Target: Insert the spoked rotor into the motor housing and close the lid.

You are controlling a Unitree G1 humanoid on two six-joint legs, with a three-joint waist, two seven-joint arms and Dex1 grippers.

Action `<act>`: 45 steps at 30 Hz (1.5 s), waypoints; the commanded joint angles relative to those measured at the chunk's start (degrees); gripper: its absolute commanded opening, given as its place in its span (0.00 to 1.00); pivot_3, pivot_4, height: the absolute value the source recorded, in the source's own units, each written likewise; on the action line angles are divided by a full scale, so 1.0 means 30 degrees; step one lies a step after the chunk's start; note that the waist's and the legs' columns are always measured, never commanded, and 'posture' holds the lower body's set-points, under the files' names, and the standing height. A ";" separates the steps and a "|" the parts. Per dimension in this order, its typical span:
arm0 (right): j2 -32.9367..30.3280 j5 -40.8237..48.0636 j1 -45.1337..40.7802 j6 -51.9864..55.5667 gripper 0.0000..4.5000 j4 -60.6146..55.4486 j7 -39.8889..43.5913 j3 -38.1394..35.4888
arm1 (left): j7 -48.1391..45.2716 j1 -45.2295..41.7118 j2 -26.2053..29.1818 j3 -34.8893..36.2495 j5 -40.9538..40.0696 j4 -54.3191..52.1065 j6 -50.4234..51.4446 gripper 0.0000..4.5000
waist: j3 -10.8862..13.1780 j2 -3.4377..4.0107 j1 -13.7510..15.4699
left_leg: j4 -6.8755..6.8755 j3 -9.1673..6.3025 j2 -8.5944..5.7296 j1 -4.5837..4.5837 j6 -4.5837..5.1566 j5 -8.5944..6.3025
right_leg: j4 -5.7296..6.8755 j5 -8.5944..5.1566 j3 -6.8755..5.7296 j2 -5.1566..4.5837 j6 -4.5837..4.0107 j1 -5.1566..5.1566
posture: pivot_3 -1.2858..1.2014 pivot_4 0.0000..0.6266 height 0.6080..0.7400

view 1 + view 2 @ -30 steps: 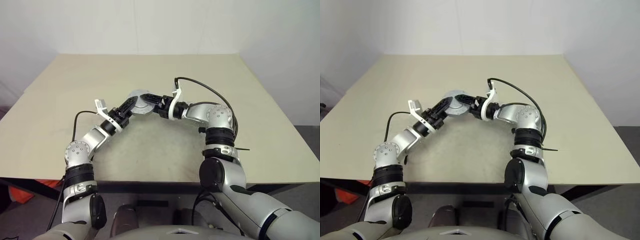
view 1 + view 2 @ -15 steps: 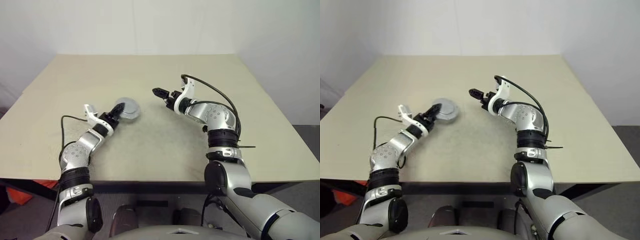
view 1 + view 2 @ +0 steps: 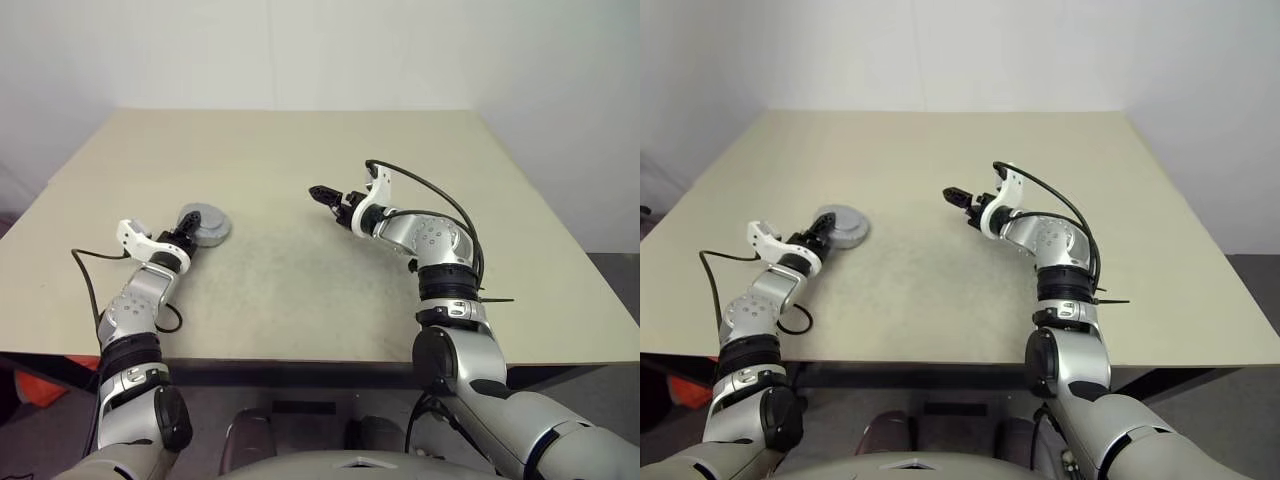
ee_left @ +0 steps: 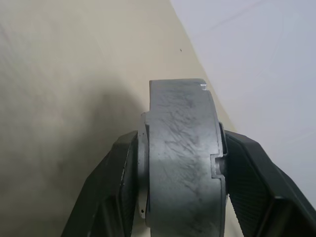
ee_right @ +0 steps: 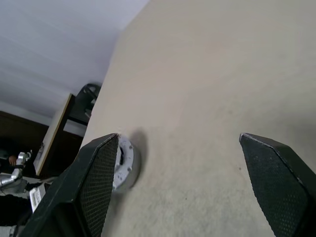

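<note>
Left jaws [image 3: 188,236] clamped on motor housing [image 3: 203,224], lid on; right jaws [image 3: 318,193] wide, empty.

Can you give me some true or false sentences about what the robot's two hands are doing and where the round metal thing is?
1. The left hand grips the motor housing. True.
2. The right hand holds the lid. False: its fingers are spread wide and hold nothing.
3. The housing is at the robot's left side of the table. True.
4. The two hands touch each other. False: they are far apart over the table.
5. A cup stands on the table. False: there is no cup.
</note>
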 commanded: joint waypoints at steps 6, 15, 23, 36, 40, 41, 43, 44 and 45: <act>-0.0061 0.0307 -0.0555 -0.0136 0.91 0.0078 0.0179 0.0062 | -0.0043 -0.1041 0.1813 0.1022 0.0626 0.0690 -0.1804 0.99 | -0.0001 -0.0005 0.0009 | 0.0010 0.0000 0.0006 0.0019 -0.0007 0.0004 | 0.0035 -0.0003 -0.0001 0.0001 -0.0005 -0.0001 | 0.52 0.00 1.00; -0.0408 -0.0946 0.0070 -0.1817 0.91 -0.0818 0.1440 0.1866 | -0.1044 -0.1494 0.2792 0.0175 0.2419 0.0368 -0.3651 0.99 | -0.0002 -0.0008 0.0044 | 0.0023 -0.0002 -0.0001 0.0013 -0.0008 0.0004 | 0.0039 -0.0002 -0.0001 -0.0010 -0.0005 0.0005 | 0.52 0.00 1.00; -0.3931 -0.6184 0.3315 -0.9290 0.91 -0.3544 0.5422 0.7037 | -0.4605 -0.0475 0.1727 -0.5838 0.6653 -0.4144 -0.6358 0.99 | 0.0004 -0.0061 0.0362 | 0.0044 -0.0012 -0.0008 -0.0014 -0.0005 0.0003 | 0.0031 -0.0002 -0.0016 -0.0035 -0.0003 0.0019 | 0.52 0.00 1.00; -0.8926 -0.7873 0.5945 -1.0749 0.91 -0.3952 0.9555 0.7811 | -0.9149 0.1629 0.1921 -1.3155 1.2267 -0.4799 -0.8538 0.99 | 0.0010 -0.0046 0.0272 | 0.0069 0.0018 0.0006 0.0014 -0.0006 0.0007 | 0.0111 -0.0050 0.0016 -0.0016 -0.0105 0.0027 | 0.52 0.00 1.00; -0.8938 -0.8122 0.6392 -1.0736 0.91 -0.4531 1.0036 0.8047 | -0.9628 0.1542 0.1857 -1.3097 1.2381 -0.4479 -0.8610 0.99 | 0.0008 -0.0044 0.0131 | 0.0095 0.0018 0.0003 0.0020 -0.0002 0.0005 | 0.0109 -0.0046 0.0016 -0.0022 -0.0111 0.0056 | 0.52 0.00 1.00; -0.8950 -0.8139 0.6468 -1.0716 0.91 -0.4615 1.0145 0.8056 | -0.9676 0.1506 0.1848 -1.3015 1.2384 -0.4438 -0.8616 0.99 | 0.0008 -0.0044 0.0114 | 0.0097 0.0018 0.0002 0.0017 0.0001 0.0004 | 0.0109 -0.0044 0.0015 -0.0024 -0.0115 0.0056 | 0.52 0.00 1.00; -0.8973 -0.8252 0.6579 -1.0690 0.91 -0.4676 1.0290 0.8150 | -0.9695 0.1477 0.1880 -1.2928 1.2495 -0.4350 -0.8647 0.99 | 0.0009 -0.0043 0.0094 | 0.0096 0.0017 0.0002 0.0012 0.0009 0.0000 | 0.0107 -0.0045 0.0015 -0.0023 -0.0121 0.0056 | 0.52 0.00 1.00; -0.8970 -0.8318 0.6621 -1.0694 0.91 -0.4684 1.0346 0.8212 | -0.9672 0.1489 0.1906 -1.2898 1.2570 -0.4327 -0.8676 0.99 | 0.0010 -0.0041 0.0082 | 0.0096 0.0017 0.0002 0.0011 0.0014 -0.0002 | 0.0106 -0.0045 0.0015 -0.0023 -0.0123 0.0055 | 0.52 0.00 1.00; -0.8979 -0.8386 0.6650 -1.0700 0.91 -0.4692 1.0429 0.8290 | -0.9635 0.1532 0.1916 -1.2840 1.2599 -0.4339 -0.8705 0.99 | 0.0010 -0.0042 0.0068 | 0.0096 0.0018 0.0001 0.0011 0.0018 -0.0005 | 0.0105 -0.0045 0.0015 -0.0023 -0.0123 0.0055 | 0.52 0.00 1.00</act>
